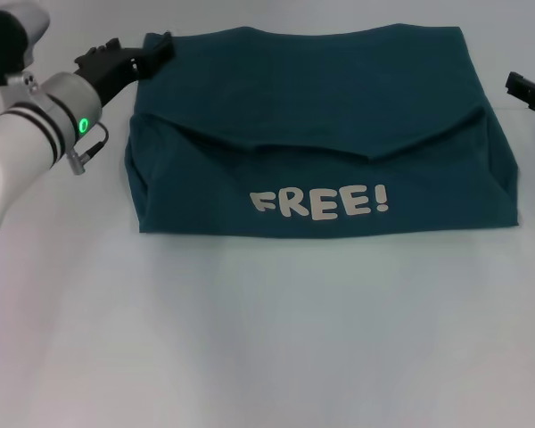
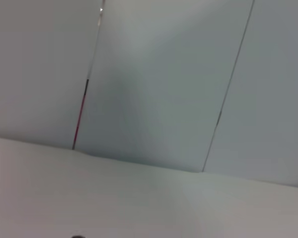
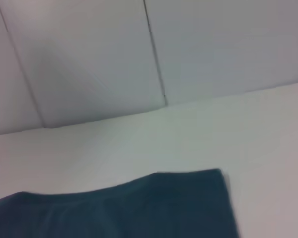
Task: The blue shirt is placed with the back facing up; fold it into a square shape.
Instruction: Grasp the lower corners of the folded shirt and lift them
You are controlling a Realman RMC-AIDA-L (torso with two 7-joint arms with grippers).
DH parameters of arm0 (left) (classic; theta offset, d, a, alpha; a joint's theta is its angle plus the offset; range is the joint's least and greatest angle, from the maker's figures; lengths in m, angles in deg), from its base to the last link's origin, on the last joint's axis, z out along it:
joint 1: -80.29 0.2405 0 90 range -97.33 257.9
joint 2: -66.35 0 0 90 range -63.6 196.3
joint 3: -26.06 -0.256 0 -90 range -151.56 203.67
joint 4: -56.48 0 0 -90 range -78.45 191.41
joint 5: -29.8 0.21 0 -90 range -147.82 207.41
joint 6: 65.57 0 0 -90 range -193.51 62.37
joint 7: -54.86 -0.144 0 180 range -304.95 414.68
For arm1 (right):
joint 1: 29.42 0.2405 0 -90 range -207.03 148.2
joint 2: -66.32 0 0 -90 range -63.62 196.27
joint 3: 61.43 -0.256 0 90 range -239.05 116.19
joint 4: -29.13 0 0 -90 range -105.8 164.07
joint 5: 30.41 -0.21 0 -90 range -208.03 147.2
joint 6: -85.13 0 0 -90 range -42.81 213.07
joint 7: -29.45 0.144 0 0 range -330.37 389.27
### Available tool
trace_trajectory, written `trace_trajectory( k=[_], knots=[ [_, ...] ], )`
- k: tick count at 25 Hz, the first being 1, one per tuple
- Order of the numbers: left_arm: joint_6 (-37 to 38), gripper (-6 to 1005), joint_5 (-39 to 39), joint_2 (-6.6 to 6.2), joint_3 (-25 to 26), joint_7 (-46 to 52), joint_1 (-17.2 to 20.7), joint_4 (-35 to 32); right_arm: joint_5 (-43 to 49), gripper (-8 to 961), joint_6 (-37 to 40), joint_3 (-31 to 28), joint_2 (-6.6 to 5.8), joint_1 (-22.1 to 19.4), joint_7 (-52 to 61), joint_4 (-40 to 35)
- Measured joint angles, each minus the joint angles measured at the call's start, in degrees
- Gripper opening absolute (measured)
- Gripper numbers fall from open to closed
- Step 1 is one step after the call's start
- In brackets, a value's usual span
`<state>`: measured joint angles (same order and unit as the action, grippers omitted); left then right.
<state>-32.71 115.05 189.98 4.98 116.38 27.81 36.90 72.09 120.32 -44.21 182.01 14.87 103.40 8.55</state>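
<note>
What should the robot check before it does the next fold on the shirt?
1. Shirt lies flat on the table: ok, only soft creases.
2. Sides folded in, shape roughly rectangular: ok.
3. "FREE!" lettering faces up on the near flap: ok.
4. Left end effector at the far left corner: ok; firm grip: cannot tell.
5. Right end effector near the far right corner: not ok, it is apart from the cloth.
6. Square shape reached: not ok, wider than deep.
</note>
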Motion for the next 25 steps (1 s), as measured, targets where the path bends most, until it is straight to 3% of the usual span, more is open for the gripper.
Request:
trace_trajectory(
  k=[4,7,12,15,19,25],
  knots=[
    [2.0,883,0.4,-0.46,-4.6,4.5,3.5,-1.4,1.0,777,5.3,8.9,-2.05,-3.1,12.1,-1.7],
    [7.0,881,0.5,-0.91,-15.0,13.9,9.5,-6.7,2.3,777,10.5,14.6,-3.21,-5.7,21.3,-4.7],
    [15.2,877,2.4,-0.83,-25.0,24.4,19.0,-17.6,3.0,777,20.6,17.0,-4.2,-10.4,32.9,-10.8],
    [18.9,877,6.7,-0.46,-25.7,26.5,22.4,-21.7,3.1,777,24.8,17.2,-5.34,-11.9,37.3,-12.0],
    [20.4,878,11.5,-0.3,-25.5,26.6,23.4,-22.5,5.2,776,28.5,17.7,-7.15,-12.4,43.4,-12.2],
    [21.6,878,17.5,-0.34,-24.9,26.9,24.1,-22.7,8.7,774,30.4,17.5,-7.44,-12.4,49.0,-14.9]
  ],
)
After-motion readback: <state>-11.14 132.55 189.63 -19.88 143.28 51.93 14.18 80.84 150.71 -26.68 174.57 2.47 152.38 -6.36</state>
